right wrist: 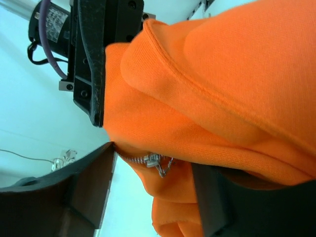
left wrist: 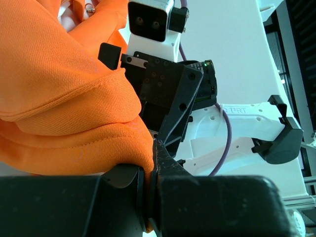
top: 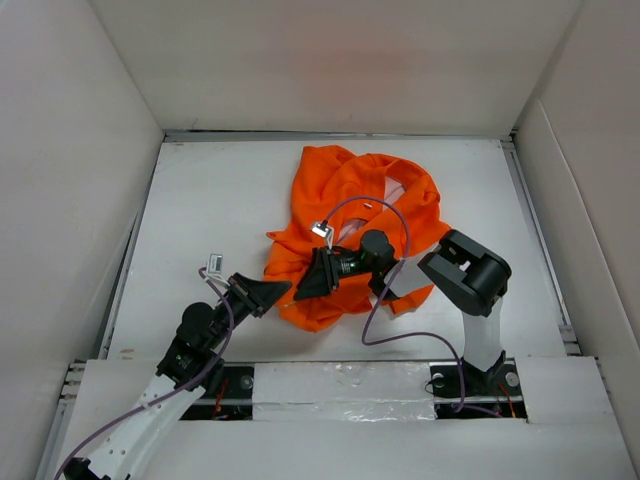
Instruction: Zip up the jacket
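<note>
Fig.: jacket [top: 372, 195] bunched mid-table, 12 o'clock of arm bases [top: 470, 375]. L gripper [left wrist: 148, 190] pressed shut on hem fold at 7 o'clock edge. R gripper [right wrist: 153, 160] spread, zipper pull [right wrist: 157, 164] betw. fingers. Risk: R pinches cloth, not pull; slack fabric may jam slider.

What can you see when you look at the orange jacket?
The jacket is bright orange and looks like soft cloth. It lies crumpled in a heap in the middle of the white table. A bit of pale lining shows near its far side. Its small metal zipper pull sits between the spread fingers of the right gripper. The left gripper pinches a fold at the near edge.
</note>
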Robot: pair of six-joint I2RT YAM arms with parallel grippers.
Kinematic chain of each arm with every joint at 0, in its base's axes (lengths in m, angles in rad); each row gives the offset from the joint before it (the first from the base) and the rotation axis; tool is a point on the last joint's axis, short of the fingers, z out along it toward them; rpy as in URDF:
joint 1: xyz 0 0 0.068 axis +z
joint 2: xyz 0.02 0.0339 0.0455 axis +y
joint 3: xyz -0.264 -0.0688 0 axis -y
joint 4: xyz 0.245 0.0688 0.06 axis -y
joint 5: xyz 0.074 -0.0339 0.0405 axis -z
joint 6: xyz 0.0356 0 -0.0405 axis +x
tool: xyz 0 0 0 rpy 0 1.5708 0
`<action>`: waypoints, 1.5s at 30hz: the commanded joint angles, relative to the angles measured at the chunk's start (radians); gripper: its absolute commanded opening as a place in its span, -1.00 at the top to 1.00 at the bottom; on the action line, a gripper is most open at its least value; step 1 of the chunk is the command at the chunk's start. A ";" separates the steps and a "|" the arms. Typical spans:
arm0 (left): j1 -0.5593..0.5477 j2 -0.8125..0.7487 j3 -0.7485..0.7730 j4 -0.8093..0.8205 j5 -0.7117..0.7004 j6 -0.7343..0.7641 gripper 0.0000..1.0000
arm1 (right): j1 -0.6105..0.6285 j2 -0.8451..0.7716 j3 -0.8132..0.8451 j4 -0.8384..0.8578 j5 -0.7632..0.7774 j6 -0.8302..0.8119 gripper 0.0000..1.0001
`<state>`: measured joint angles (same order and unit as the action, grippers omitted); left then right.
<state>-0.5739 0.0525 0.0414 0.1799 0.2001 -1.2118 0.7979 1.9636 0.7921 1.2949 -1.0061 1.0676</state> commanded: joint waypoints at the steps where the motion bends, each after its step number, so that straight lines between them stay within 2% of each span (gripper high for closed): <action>1: 0.003 -0.025 -0.129 0.053 0.009 0.015 1.00 | -0.012 -0.042 -0.033 0.515 -0.012 -0.032 -0.42; 4: 0.003 -0.023 -0.123 0.046 0.005 0.018 1.00 | -0.012 -0.049 -0.047 0.517 -0.020 -0.035 -0.48; 6: 0.003 -0.020 -0.117 0.029 0.002 0.024 1.00 | -0.012 -0.066 -0.053 0.517 -0.023 -0.040 -0.37; 12: 0.003 -0.031 -0.117 0.003 0.001 0.028 1.00 | -0.032 -0.117 -0.068 0.517 -0.032 -0.041 -0.28; 17: 0.003 -0.036 -0.115 -0.036 -0.004 0.037 1.00 | -0.042 -0.120 -0.079 0.515 -0.026 -0.043 -0.08; 24: 0.003 -0.048 -0.112 -0.040 -0.010 0.038 1.00 | -0.042 -0.106 -0.100 0.515 -0.032 -0.041 0.02; 36: 0.003 -0.042 -0.117 -0.023 -0.004 0.040 1.00 | -0.042 -0.095 -0.105 0.515 -0.029 -0.035 0.64; 38: 0.003 -0.039 -0.117 -0.020 -0.004 0.040 1.00 | -0.042 -0.101 -0.109 0.515 -0.029 -0.037 0.80; 42: 0.003 -0.036 -0.115 -0.025 -0.001 0.041 1.00 | -0.051 -0.112 -0.113 0.515 -0.034 -0.037 0.97; 45: 0.003 -0.039 -0.115 -0.048 -0.011 0.047 1.00 | -0.051 -0.132 -0.122 0.515 -0.038 -0.037 1.00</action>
<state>-0.5739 0.0181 0.0410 0.1043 0.1886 -1.1858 0.7528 1.8729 0.6773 1.2911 -1.0214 1.0363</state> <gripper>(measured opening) 0.007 0.020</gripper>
